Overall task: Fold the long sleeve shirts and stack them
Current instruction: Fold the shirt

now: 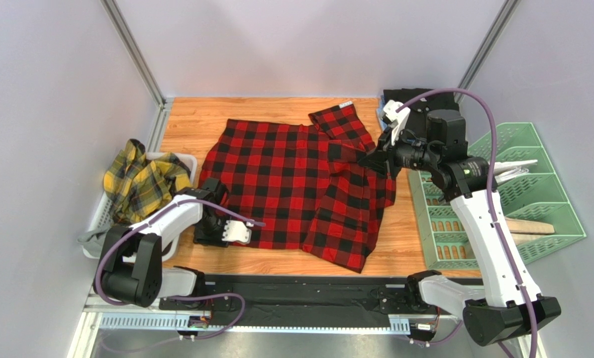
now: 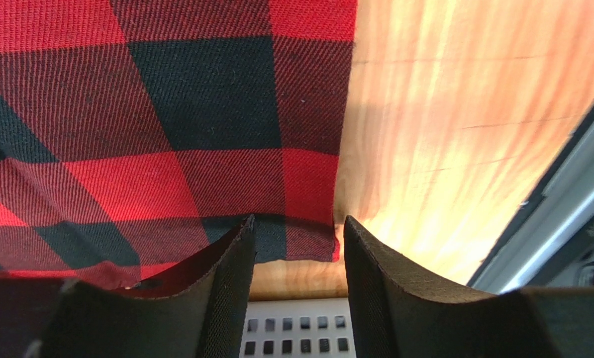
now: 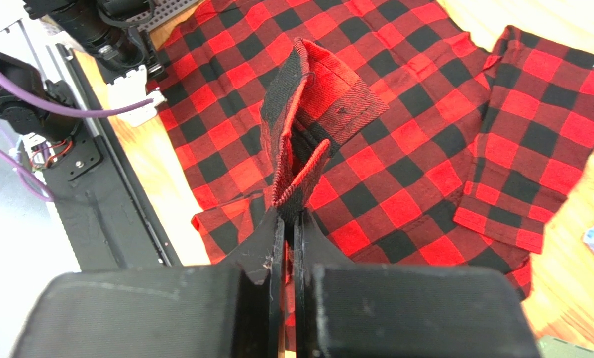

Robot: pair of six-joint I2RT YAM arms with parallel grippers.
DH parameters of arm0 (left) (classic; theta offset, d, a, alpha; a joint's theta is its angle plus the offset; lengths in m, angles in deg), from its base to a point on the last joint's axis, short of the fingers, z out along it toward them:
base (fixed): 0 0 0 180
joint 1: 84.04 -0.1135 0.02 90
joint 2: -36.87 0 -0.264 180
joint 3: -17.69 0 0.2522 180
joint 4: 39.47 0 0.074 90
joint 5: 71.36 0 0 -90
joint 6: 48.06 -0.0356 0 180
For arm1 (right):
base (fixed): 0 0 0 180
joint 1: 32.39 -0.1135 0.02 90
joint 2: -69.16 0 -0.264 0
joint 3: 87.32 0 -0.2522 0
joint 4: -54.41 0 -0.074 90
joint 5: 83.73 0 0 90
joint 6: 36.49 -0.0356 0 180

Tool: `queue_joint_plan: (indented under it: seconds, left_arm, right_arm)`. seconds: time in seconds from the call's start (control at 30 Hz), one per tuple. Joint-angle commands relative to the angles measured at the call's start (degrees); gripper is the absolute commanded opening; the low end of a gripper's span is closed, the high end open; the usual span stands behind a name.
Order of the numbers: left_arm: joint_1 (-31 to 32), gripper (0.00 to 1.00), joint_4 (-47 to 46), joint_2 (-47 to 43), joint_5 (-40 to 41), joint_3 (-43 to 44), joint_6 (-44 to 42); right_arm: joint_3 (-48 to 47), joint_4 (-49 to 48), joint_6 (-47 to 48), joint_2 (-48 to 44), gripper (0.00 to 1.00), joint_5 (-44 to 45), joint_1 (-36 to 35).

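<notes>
While the red-and-black check shirt [image 1: 292,186] lies spread across the middle of the wooden counter [image 1: 195,119], your 2 arms sit at opposite sides of it. Your left end effector [image 1: 240,231] is low at the shirt's near-left edge. In the left wrist view its fingers [image 2: 229,276] stand apart with nothing between them, so it is released. The hem corner of the shirt [image 2: 165,112] lies flat just ahead of the fingertips, with bare counter [image 2: 442,112] beside it.

Your right end effector [image 1: 367,160] is over the shirt's right side. In the right wrist view it [image 3: 289,216] is clenched on a raised fold of the checked cloth, which stands up from the jaws in a narrow peak. The rest of the shirt [image 3: 397,134] lies flat below. 1 sleeve lies angled toward the far edge of the counter.

You can see the yellow-and-dark plaid shirt [image 1: 139,183] bunched in a white basket [image 1: 97,220] at the left. The plain black shirt [image 1: 419,101] sits at the far right corner, partly hidden behind your right arm. A green rack [image 1: 532,149] stands to the right of the counter.
</notes>
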Motion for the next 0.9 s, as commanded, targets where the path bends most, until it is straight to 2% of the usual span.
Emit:
queue_joint_plan:
  seconds: [0.0, 0.13, 0.2, 0.23, 0.3, 0.33, 0.37, 0.5, 0.63, 0.87]
  left_arm:
    - [-0.4, 0.53, -2.1, 0.0, 1.1, -2.5, -3.7]
    - [-0.4, 0.49, -3.0, -1.1, 0.8, -4.4, -4.7]
    - [-0.4, 0.33, -2.8, -0.8, 0.6, -4.0, -3.9]
    - [-0.4, 0.21, -1.8, -0.8, -0.9, -3.3, -3.6]
    - [-0.4, 0.11, 1.4, -2.4, -3.1, -0.7, -2.5]
    - [-0.4, 0.02, 2.3, -3.1, -4.9, 0.3, -2.0]
    - [-0.4, 0.00, 3.5, -4.2, -6.1, 3.0, -1.2]
    - [-0.4, 0.00, 10.2, -4.2, -9.5, 11.0, 0.8]
    - [-0.7, 0.00, 12.5, -2.3, -9.5, 17.1, 0.3]
    - [-3.3, 0.00, 12.0, 9.1, -9.7, 29.9, 1.8]
  right_arm:
    - [-4.0, 0.0, 1.7, 0.6, 0.00, 1.5, 0.5]
    - [-5.6, 0.5, 2.2, 1.2, 0.00, 2.1, 0.8]
    - [-6.8, 0.9, 2.7, 1.4, 0.00, 2.2, 0.9]
    - [-7.1, 1.1, 2.9, 1.4, 0.00, 2.3, 1.1]
    - [-8.4, 1.6, 3.6, 1.4, 0.00, 2.5, 1.1]
    - [-9.0, 1.7, 3.7, 1.7, 0.00, 2.8, 1.1]
    - [-10.1, 1.8, 4.0, 1.8, 0.00, 2.9, 1.1]
    - [-15.0, 1.8, 5.8, 4.2, 0.00, 3.8, 1.2]
    - [-21.7, 2.2, 8.1, 8.4, 0.00, 4.1, 1.2]
    - [-35.9, 2.5, 15.2, 19.5, 0.00, 5.7, 1.2]
